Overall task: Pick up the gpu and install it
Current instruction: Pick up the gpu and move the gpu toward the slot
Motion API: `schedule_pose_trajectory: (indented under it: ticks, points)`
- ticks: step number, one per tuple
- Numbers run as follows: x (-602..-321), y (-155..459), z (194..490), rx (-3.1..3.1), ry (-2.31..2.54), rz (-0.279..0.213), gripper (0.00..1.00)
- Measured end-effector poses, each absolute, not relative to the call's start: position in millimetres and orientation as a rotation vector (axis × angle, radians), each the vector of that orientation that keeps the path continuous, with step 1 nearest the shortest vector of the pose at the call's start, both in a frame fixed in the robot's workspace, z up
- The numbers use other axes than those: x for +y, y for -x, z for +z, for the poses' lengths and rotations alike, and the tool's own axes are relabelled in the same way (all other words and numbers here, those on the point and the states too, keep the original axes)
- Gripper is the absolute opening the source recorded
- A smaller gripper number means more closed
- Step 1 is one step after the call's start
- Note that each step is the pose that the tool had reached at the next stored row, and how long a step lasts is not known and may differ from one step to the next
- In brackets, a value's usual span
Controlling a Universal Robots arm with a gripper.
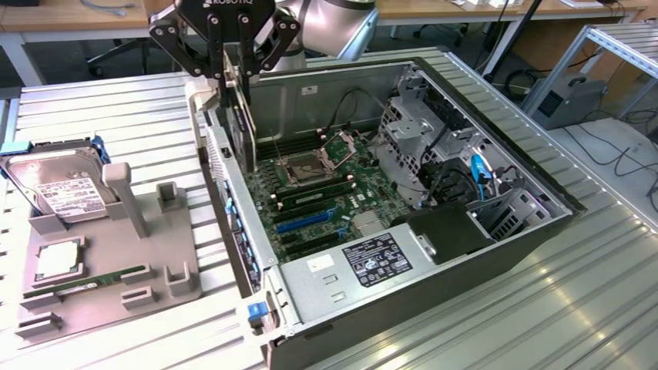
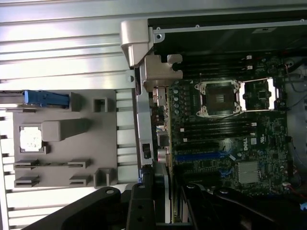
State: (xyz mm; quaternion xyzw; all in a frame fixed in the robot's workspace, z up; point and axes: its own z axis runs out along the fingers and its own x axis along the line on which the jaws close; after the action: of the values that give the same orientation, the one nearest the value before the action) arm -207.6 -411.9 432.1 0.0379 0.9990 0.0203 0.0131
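"ROBOTIQ" brand on the gripper [image 1: 239, 68]

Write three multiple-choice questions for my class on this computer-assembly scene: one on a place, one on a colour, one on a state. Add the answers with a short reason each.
1. Where is the gpu?
A. flat on the table
B. on edge above the open computer case, in the gripper
C. seated in a blue slot

2. What colour is the memory stick in the grey holder?
A. green
B. red
C. white

3. How is the processor socket on the motherboard?
A. under a cooler
B. hidden by a card
C. uncovered, its lid flipped up

Answers:
1. B: the jaws are shut on the card, which hangs by the case's wall on the exterior view's left.
2. A: the thin strip in the holder is green.
3. C: the socket lies bare beside its raised lid.
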Motion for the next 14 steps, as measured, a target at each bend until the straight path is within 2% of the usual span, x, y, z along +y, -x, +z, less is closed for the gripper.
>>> schedule_pose_trajectory:
  ticks: [14]
  points:
    - [-411.9,199.3,432.0,3.113,-0.118,0.063,0.27]
